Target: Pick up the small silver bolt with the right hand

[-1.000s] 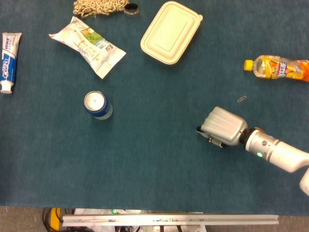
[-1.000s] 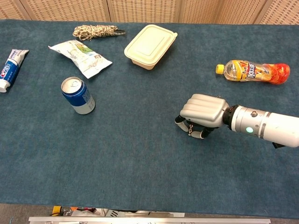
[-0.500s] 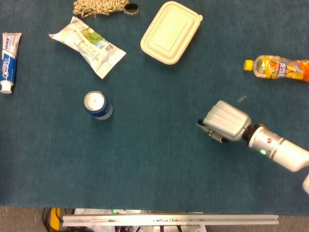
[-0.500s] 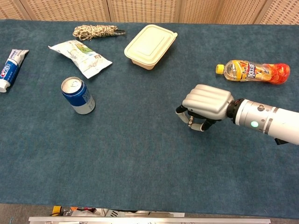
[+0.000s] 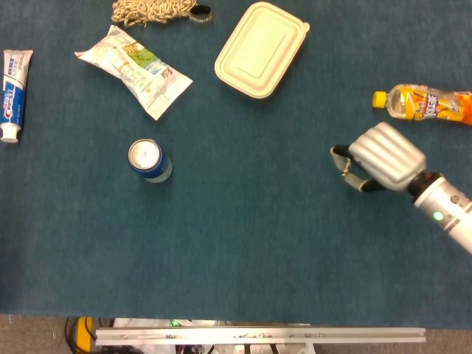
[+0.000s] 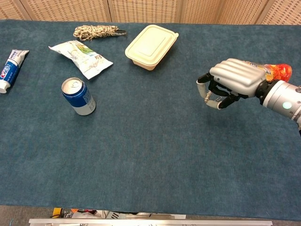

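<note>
My right hand [image 5: 383,158] hangs raised above the blue tablecloth at the right, with its fingers curled under the silver back of the hand [image 6: 233,82]. A small silver bolt [image 6: 206,96] is pinched between the thumb and a fingertip at the hand's left edge, and it shows as a tiny bright piece [image 5: 344,169] in the head view. My left hand is in neither view.
An orange drink bottle [image 5: 431,105] lies just behind the hand, partly covered in the chest view. A cream lidded box [image 5: 260,50], a snack packet [image 5: 135,70], a blue can [image 5: 150,159], a toothpaste tube [image 5: 13,83] and a coil of rope [image 5: 151,10] lie further left.
The right hand has risen and moved right and toward the bottle, carrying the bolt. It now covers the small clip-like item that lay near the bottle.
</note>
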### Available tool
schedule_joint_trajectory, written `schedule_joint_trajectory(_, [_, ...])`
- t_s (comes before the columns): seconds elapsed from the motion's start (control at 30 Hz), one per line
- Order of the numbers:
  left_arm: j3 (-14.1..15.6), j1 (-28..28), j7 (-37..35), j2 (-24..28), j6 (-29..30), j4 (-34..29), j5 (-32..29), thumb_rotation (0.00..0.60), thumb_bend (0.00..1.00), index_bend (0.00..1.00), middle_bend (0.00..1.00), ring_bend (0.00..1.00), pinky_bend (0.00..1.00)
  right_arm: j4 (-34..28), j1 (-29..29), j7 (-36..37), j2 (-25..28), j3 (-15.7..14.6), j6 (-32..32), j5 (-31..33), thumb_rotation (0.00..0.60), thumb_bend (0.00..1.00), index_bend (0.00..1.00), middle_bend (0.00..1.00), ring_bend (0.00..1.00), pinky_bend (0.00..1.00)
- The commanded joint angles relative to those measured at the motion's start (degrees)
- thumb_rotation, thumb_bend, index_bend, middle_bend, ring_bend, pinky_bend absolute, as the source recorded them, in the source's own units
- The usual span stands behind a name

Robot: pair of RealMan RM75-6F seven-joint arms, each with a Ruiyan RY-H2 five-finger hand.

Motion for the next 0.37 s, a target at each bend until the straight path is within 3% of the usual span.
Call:
schedule_joint_trajectory(0.03, [0.04,-0.18,0.45,-0.01,-0.17,-0.38,0.18,0.6,0.24,0.0,0.0,0.0,0.0,0.89,-0.72,1.6,0.41,0.04,0.08,0.85,0.6,0.42,0.67,0.94,0.97,1.0])
schedule_joint_trajectory(0.37, [0.12,-0.34,1.74,0.08,-0.61,-1.33,-0.16,0.6,0.24,0.0,0.0,0.0,0.0,5.59,-1.61,5.33,-1.24,-0.06,-1.32,2.48,0.6,0.42,0.67,0.94,0.97,1.0])
